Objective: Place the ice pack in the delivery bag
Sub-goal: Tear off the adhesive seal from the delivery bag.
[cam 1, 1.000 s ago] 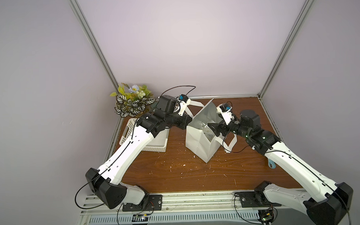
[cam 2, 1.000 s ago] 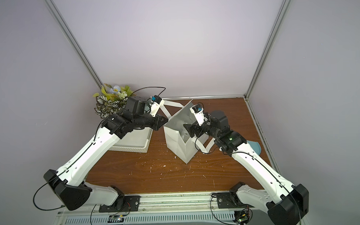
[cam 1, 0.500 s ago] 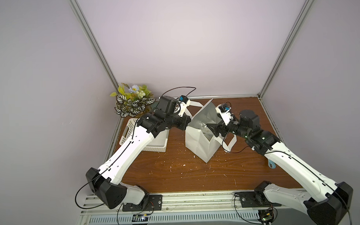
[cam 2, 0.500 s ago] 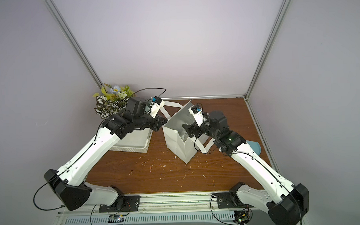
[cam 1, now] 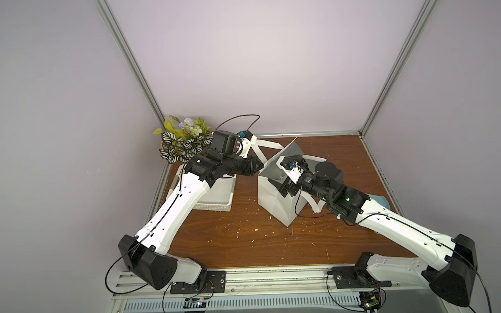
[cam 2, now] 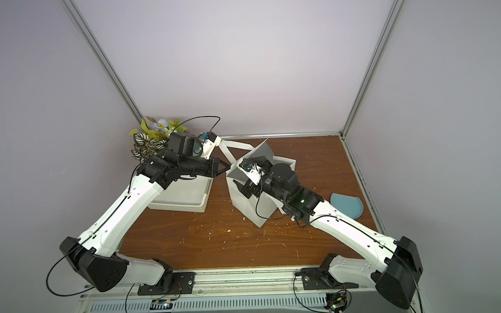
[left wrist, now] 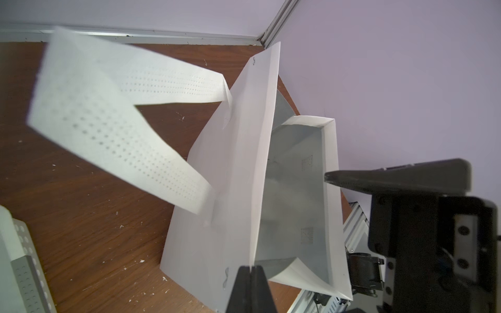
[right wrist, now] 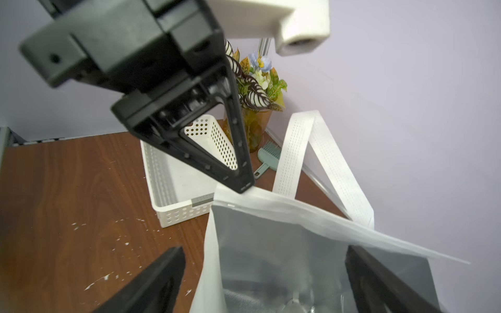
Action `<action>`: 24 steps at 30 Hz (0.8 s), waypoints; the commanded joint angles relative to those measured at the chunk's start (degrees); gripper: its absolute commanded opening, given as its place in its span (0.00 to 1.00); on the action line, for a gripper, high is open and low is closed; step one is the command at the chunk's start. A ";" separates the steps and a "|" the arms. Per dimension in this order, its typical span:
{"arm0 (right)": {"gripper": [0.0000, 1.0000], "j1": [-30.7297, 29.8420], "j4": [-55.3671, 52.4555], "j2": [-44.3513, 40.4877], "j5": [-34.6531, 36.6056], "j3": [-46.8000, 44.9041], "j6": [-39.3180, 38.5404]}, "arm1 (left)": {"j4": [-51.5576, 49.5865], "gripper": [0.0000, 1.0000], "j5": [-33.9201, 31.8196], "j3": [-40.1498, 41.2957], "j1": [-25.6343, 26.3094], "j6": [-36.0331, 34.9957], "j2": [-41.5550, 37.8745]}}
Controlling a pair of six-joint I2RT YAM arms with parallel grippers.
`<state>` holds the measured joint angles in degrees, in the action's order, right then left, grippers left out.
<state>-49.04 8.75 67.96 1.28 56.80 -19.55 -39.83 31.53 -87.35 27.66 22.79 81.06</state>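
The delivery bag (cam 1: 277, 208) (cam 2: 245, 203) stands upright mid-table, its silver lining (right wrist: 271, 244) showing through the open mouth. My left gripper (left wrist: 251, 268) (cam 1: 261, 166) is shut on the edge of the bag's raised flap (left wrist: 260, 135), holding it up. My right gripper (right wrist: 264, 249) (cam 2: 243, 189) is open over the mouth, one finger (right wrist: 151, 281) outside the bag's wall and the other finger (right wrist: 379, 284) above the lining. A pale glossy shape (right wrist: 294, 301) lies deep inside; I cannot tell whether it is the ice pack.
A white perforated basket (cam 1: 216, 198) (right wrist: 176, 189) sits left of the bag under my left arm. A potted plant (cam 1: 182, 139) fills the back left corner, with a small green brush (right wrist: 268, 157) beside it. A blue dustpan (cam 2: 347, 205) lies at the right edge. One bag handle (left wrist: 108, 122) loops up behind.
My right gripper has shifted slightly further over the bag's mouth and its fingers have spread a little wider. My left gripper has tightened on the flap edge.
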 commanded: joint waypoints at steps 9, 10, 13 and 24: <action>0.50 -8.81 19.74 2.21 14.45 -6.78 -21.04 | -0.07 0.00 6.22 1.44 -1.93 6.89 1.74; 0.49 -9.08 19.84 2.38 14.78 -6.86 -21.42 | -0.19 0.00 6.39 1.65 -2.21 7.01 1.74; 0.49 -9.91 20.66 2.98 15.84 -7.46 -22.40 | -0.07 0.00 6.90 2.03 -3.05 7.77 1.78; 0.48 -10.64 23.24 6.25 17.10 -6.16 -22.29 | -0.11 0.00 7.24 2.07 -6.90 8.58 0.68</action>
<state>-59.46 28.16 74.32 17.30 49.01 -41.87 -39.83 38.41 -85.67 22.15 30.94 82.65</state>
